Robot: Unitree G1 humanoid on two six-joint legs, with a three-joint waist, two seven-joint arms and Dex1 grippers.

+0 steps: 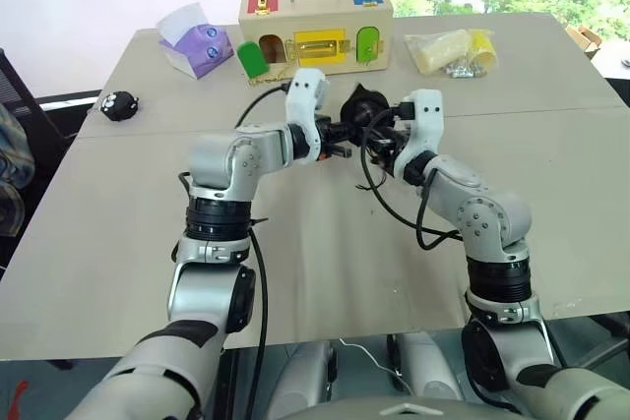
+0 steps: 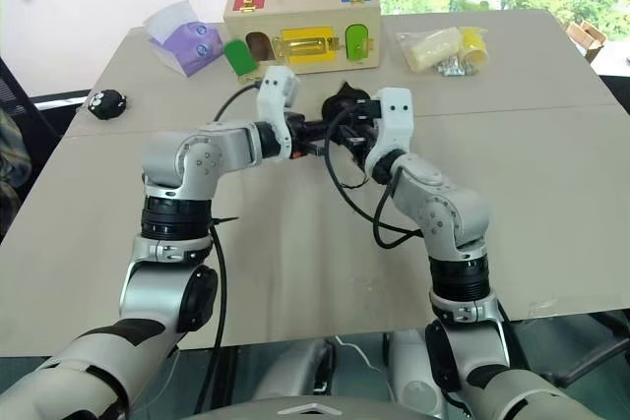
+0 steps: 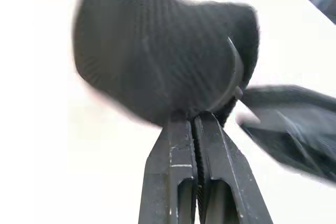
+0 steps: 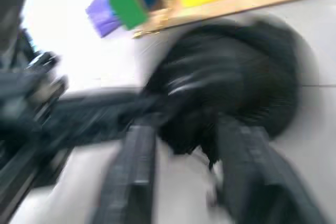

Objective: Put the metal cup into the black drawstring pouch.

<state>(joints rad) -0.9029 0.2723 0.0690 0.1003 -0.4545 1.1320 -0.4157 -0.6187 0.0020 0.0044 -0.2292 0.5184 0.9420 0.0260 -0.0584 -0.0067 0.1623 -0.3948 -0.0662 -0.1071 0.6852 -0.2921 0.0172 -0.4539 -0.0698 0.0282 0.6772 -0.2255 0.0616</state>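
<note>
The two arms reach forward over the grey table and meet above its middle, well short of the far edge. The left gripper has its two fingers pressed together, pinching the black fabric of the pouch; in the left wrist view the cloth bunches up and spreads out just past the fingertips. The pouch hangs lifted off the table between the two grippers, rounded and bulging. The right gripper faces the left one from the right side, its fingers spread apart on either side of the pouch's lower part; the right wrist view is blurred, so I cannot tell whether they touch the cloth. The cup cannot be made out for certain; a thin pale curved edge at the pouch in the left wrist view might be its rim.

Farther back, at the far left edge of the table, lies a small round black toy. Beyond it to the right sits a purple and white tissue pack. At the far middle stands a wooden box with a metal handle, green flaps and a yellow panel on its front. To its right, at the far right, lies a clear bag with yellow contents.
</note>
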